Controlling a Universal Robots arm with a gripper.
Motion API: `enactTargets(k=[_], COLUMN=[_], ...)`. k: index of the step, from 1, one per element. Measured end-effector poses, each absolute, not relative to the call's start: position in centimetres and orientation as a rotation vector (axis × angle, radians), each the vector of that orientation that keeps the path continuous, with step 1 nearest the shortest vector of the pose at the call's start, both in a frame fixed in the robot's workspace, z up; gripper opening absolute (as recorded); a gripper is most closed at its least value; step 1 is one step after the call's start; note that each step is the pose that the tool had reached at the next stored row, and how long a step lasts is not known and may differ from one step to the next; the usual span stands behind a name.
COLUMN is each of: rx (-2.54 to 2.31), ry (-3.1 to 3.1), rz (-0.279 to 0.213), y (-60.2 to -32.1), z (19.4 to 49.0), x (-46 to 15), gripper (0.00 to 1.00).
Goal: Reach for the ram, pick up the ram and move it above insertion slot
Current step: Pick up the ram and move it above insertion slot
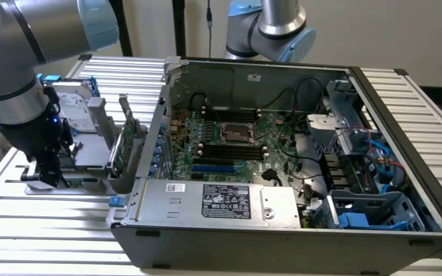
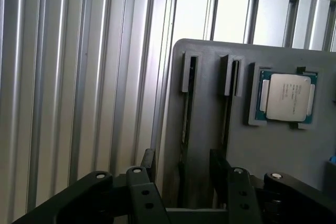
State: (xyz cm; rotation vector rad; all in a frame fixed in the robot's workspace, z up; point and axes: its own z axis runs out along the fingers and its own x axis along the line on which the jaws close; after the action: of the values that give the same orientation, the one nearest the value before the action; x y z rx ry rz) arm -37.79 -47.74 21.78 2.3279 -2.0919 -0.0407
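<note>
Spread gripper [image 2: 183,163] low over the ram [image 2: 185,114] in its grey holder [image 2: 210,77], ram not yet gripped.

In the exterior view the arm reaches down to the holder, which lies on the slatted aluminium table [image 1: 52,221] close to the table's edge on the exterior view's left, beside the open computer case [image 1: 282,236]. In the wrist view the two black fingers [image 2: 148,161] stand apart, one on either side of a narrow slot in the holder. The ram stands on edge in that slot as a thin dark strip, with a gap to each finger. A second slot [image 2: 229,108] runs parallel just beside it, and a CPU [image 2: 286,97] sits in a recess beyond that second slot. A hard drive [image 1: 71,106] and a green expansion card [image 1: 129,129] stand upright between the arm and the case wall, and the motherboard [image 1: 229,144] lies exposed inside the case.
</note>
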Motion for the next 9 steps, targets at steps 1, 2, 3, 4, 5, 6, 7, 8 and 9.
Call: enactTargets(k=[1,2,3,4,5,6,7,8,9], rx=[2.328,2.328,2.328,2.328,2.328,2.328,2.328,2.327,2.327], ry=[-2.092,-2.092,-2.092,-2.092,-2.092,-2.092,-2.092,-2.092,-2.092], rz=[-0.041,-0.041,-0.041,-0.041,-0.041,-0.041,-0.041,-0.041,-0.041], y=[-47.7,-47.7,-47.7,-47.7,-47.7,-47.7,-47.7,-47.7,-47.7], z=[21.6,21.4,21.2,21.1,20.9,20.7,20.5,20.5,20.4], x=[-37.8,-37.8,-37.8,-37.8,-37.8,-37.8,-37.8,-37.8,-37.8], gripper=[0.54,0.54,0.54,0.54,0.54,0.54,0.54,0.54,0.54])
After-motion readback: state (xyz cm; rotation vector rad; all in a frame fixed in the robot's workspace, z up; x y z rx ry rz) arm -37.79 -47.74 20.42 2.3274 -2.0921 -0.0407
